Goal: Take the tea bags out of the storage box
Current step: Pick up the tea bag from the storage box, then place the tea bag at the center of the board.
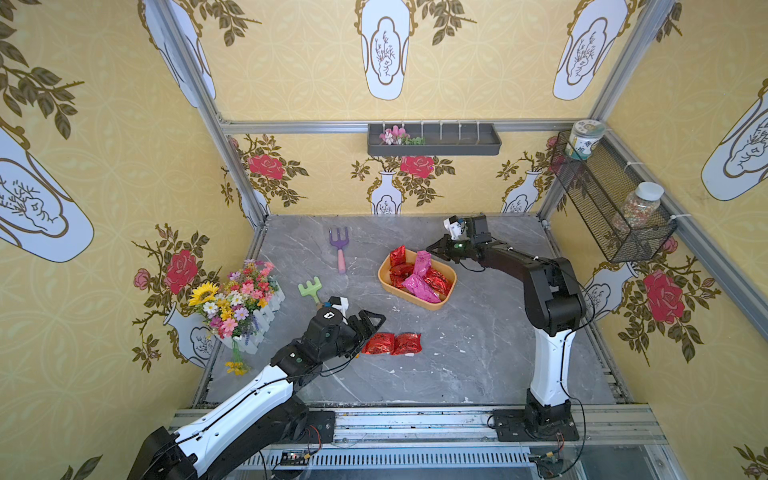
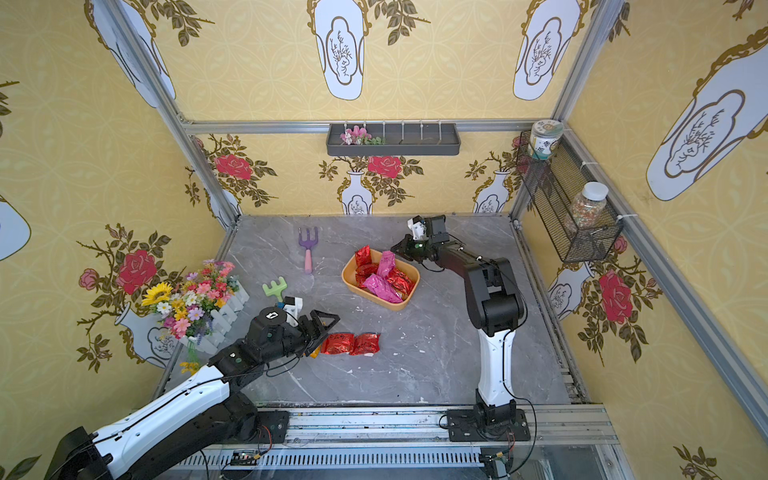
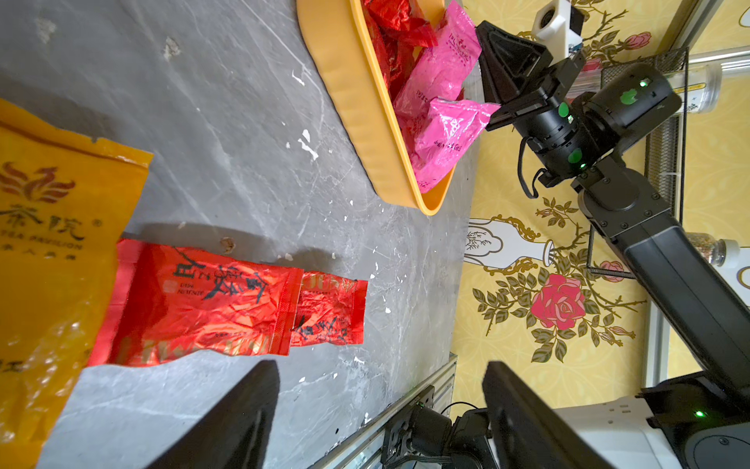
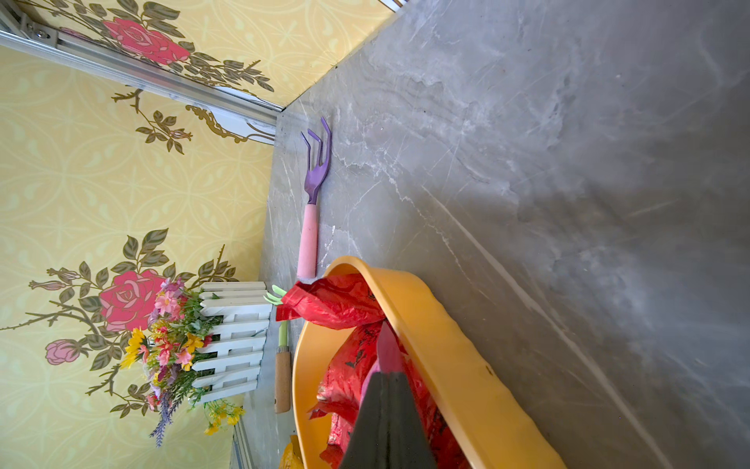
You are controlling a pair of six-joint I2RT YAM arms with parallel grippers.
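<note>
The orange-yellow storage box [image 1: 411, 297] [image 2: 374, 304] stands mid-table and holds red and magenta tea bags [image 1: 436, 281]. My right gripper [image 1: 432, 249] [image 4: 387, 375] is at the box's far end, shut on the edge of a pink tea bag [image 1: 422, 262] [image 4: 387, 349] that stands up out of the pile. Two red tea bags [image 1: 392, 344] [image 3: 203, 300] lie side by side on the table near the front. An orange-yellow one [image 3: 52, 243] lies beside them, mostly hidden under my left arm in both top views. My left gripper [image 1: 368, 336] [image 3: 381, 406] hovers there, open and holding nothing.
A purple hand fork [image 1: 340, 245] and a green rake [image 1: 311, 289] lie at the left rear. A flower bunch in a white fence planter [image 1: 241, 305] stands at the left edge. A dark wall tray [image 1: 434, 143] and a mesh basket [image 1: 606, 208] with jars hang above.
</note>
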